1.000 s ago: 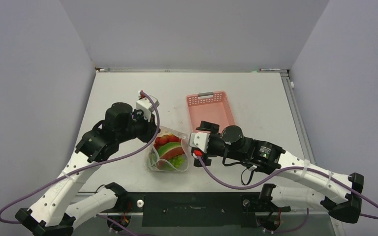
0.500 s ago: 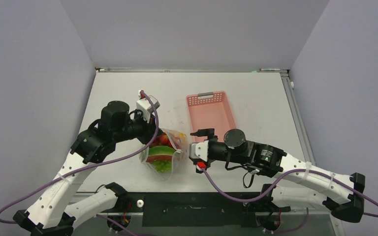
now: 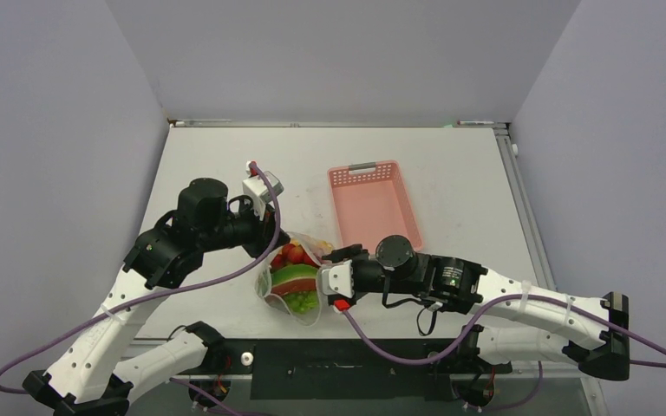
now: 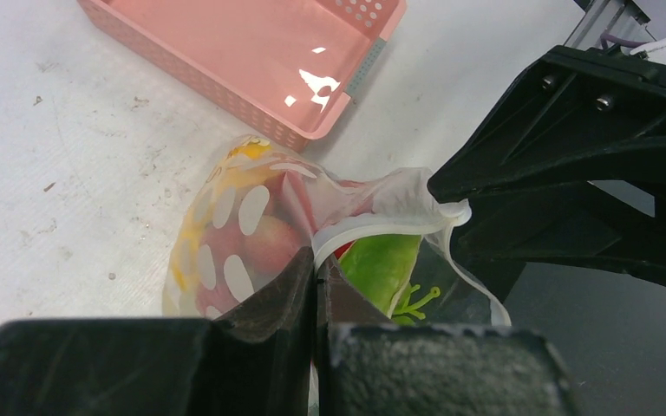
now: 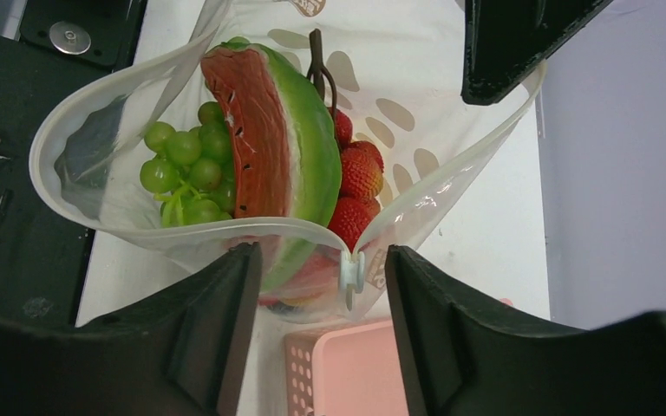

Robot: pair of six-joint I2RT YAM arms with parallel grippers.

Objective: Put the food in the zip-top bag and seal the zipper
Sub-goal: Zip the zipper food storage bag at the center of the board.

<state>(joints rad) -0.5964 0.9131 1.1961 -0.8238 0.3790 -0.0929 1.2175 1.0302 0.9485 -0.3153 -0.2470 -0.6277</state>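
Up top, the zip-top bag (image 3: 293, 290), food (image 3: 295, 279) inside, sits gaping between your left hand (image 3: 270, 250) and right hand (image 3: 331, 257); left wrist, that hand's pinched tight on the rim; right wrist, yours straddles the zipper (image 5: 225, 228) corner wide, strip running ahead toward the left.

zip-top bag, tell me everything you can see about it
The zip-top bag is clear, soft plastic printed with pale ovals. A stiffer zipper strip runs round its mouth, with a small white slider on it. The mouth gapes open. Inside are a watermelon slice, green grapes and strawberries. It sits by the pink basket, towards the table's near edge. The left gripper is shut on one side of the rim. The open right gripper straddles the slider end.
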